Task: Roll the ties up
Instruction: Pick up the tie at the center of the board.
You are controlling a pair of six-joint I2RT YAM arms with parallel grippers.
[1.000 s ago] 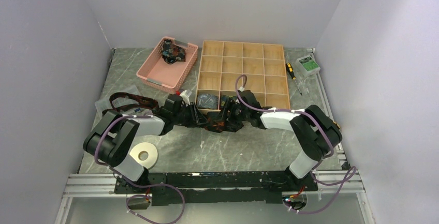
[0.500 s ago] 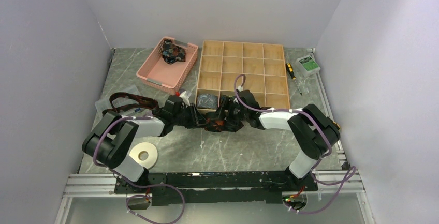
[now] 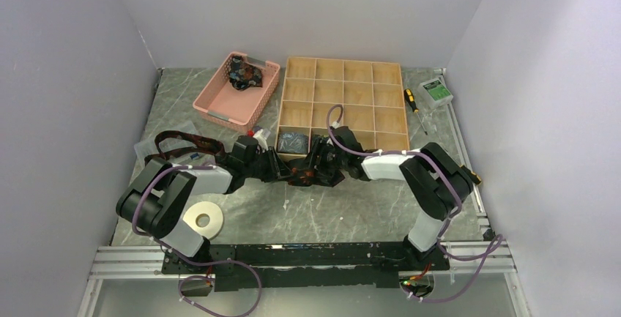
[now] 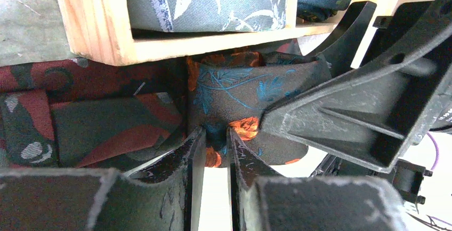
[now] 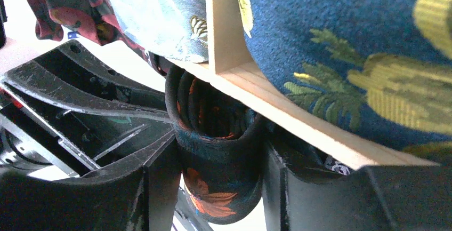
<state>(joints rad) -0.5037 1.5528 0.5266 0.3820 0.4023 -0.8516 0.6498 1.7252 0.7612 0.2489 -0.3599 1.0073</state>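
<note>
tie roll [image 5: 213,129], dark with orange flowers, clasped between the right claw [image 5: 216,183] fingers, its fabric pinched in the narrowed left claw [image 4: 215,140], against the wooden tray's [image 3: 343,60] near edge.

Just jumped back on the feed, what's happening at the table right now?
Both arms are working one dark orange-flowered tie at the near edge of the wooden compartment box. The right gripper clasps the rolled-up part, while the left gripper pinches the fabric beside it. One grey leaf-print roll already sits in a near compartment.

A robot lab booth: bare white walls [image 3: 293,9] and aluminium rails [image 3: 128,260].
</note>
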